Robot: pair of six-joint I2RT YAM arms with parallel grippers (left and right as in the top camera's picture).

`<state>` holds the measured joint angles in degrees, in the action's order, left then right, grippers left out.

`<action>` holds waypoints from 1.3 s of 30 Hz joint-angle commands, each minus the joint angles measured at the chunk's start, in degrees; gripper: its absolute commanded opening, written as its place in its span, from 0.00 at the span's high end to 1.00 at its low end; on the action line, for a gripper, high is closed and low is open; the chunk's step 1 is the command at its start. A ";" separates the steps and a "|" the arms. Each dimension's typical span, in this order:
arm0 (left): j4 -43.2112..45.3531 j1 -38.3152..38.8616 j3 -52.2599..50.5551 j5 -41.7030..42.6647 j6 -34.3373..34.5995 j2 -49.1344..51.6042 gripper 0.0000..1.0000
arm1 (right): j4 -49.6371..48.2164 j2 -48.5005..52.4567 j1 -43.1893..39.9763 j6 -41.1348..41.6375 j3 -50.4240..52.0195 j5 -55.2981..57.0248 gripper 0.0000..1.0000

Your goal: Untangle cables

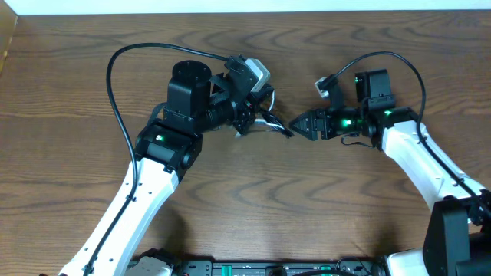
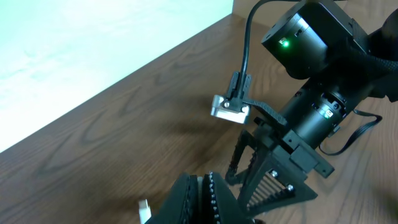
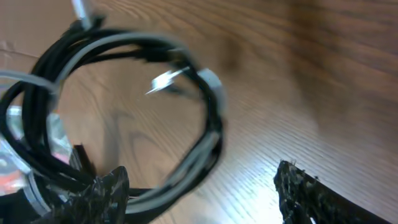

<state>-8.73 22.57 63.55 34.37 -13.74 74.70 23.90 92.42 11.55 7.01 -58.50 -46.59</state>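
Observation:
The cables (image 1: 267, 123) form a small black and white coil above the wooden table between my two grippers. My left gripper (image 1: 247, 123) is shut on the coil's left side. In the left wrist view a pale strand is pinched between its closed pads (image 2: 208, 196), and a small white plug (image 2: 144, 211) sticks out beside them. My right gripper (image 1: 298, 126) points left at the coil. In the right wrist view it stands open (image 3: 202, 193), with the looped cables (image 3: 214, 124) hanging blurred in front and running down by the left finger (image 3: 109, 190). A silver plug (image 3: 165, 78) shows inside the loop.
The right arm's wrist (image 2: 317, 112) and its small camera block (image 2: 230, 107) sit close ahead of the left gripper. Thick black arm wires (image 1: 111, 84) arch over the table. The table's far edge (image 1: 245, 14) meets a white wall.

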 commanded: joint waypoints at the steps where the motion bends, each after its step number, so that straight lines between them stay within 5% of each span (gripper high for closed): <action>1: 0.52 -0.09 0.70 0.94 0.35 -0.26 0.92 | -0.61 -0.17 1.53 1.29 0.17 -2.14 0.29; 7: 0.61 -0.09 0.70 0.96 0.35 0.00 0.93 | -2.10 -0.17 4.07 1.33 0.17 -2.71 0.17; 20: 2.45 -0.09 0.70 1.18 2.08 0.02 0.92 | -3.48 -0.15 11.58 6.47 0.17 17.92 0.22; 32: 3.61 -0.09 0.70 1.16 3.58 -0.02 0.92 | -5.97 0.61 14.69 12.28 0.17 27.28 0.51; 37: 4.85 -0.09 0.70 1.16 4.15 -0.02 0.92 | -7.02 2.21 15.34 12.28 0.17 30.86 0.54; 39: 5.35 -0.09 0.72 1.16 4.90 -0.20 0.92 | -7.72 3.48 15.41 12.33 0.17 30.80 0.70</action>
<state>-4.43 22.57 63.55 34.41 -10.24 74.70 16.75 93.54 26.35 18.74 -58.48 -18.15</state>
